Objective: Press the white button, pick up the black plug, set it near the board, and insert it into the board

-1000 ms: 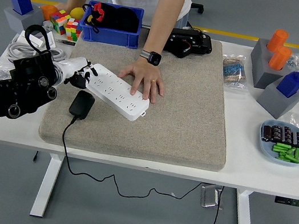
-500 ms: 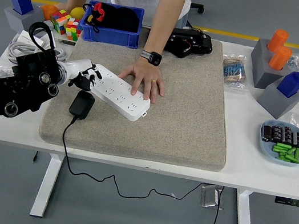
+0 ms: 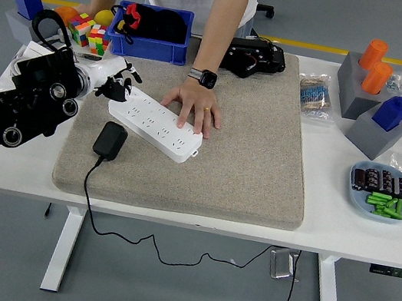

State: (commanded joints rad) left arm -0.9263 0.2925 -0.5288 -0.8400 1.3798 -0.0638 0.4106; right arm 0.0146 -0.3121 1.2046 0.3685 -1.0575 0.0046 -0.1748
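Observation:
A white power strip (image 3: pixel 155 121) lies slantwise on the grey felt mat (image 3: pixel 246 158). A person's hand (image 3: pixel 193 108) with a watch rests flat on the strip's far right part. The black plug (image 3: pixel 110 140) lies on the mat just below the strip's left end, its cable trailing off the table's front edge. My left hand (image 3: pixel 116 82) hovers at the strip's upper left end, fingers spread and holding nothing. The strip's white button is hidden by my hand or too small to make out. My right arm is out of view.
A blue bin (image 3: pixel 150 32) with black and red things stands at the back, colour cubes (image 3: pixel 89 31) to its left. A coiled white cable (image 3: pixel 29 62) lies beneath my left arm. At the right are grey blocks (image 3: pixel 376 127), orange cylinders (image 3: pixel 375 64) and a dish of parts (image 3: pixel 381 192).
My left hand has moved up and back from the strip's left end, away from the plug. The strip's left end shifted slightly. The person's hand stayed put.

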